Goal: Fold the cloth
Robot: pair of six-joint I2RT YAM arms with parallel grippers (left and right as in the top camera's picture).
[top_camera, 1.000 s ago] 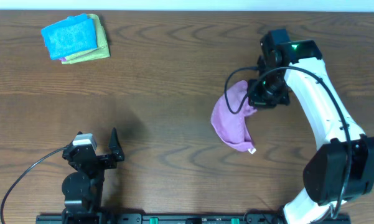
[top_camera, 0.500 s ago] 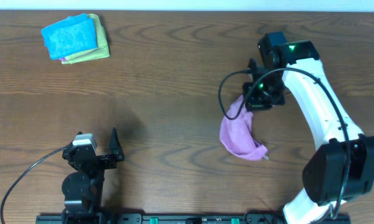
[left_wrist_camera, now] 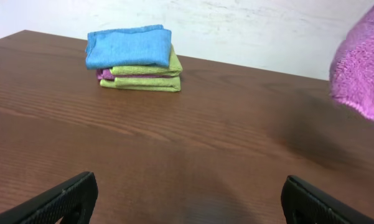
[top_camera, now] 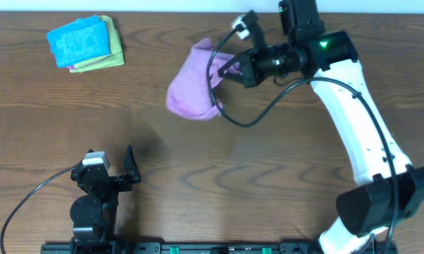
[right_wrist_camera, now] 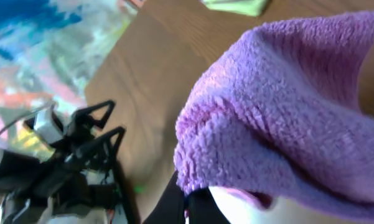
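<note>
Purple cloth (top_camera: 190, 92): one, bunched and hanging above the tabletop (top_camera: 219, 169), far side, left of the right arm's wrist.
Right fingers (top_camera: 229, 69): pinched together on the cloth's right edge, so the cloth droops away to their left.
Left fingers (left_wrist_camera: 65, 198): spread wide, holding nothing, well apart from the cloth.
Folded stack (top_camera: 85, 42): one, far-left corner, blue on top, green and pink layers below.
</note>
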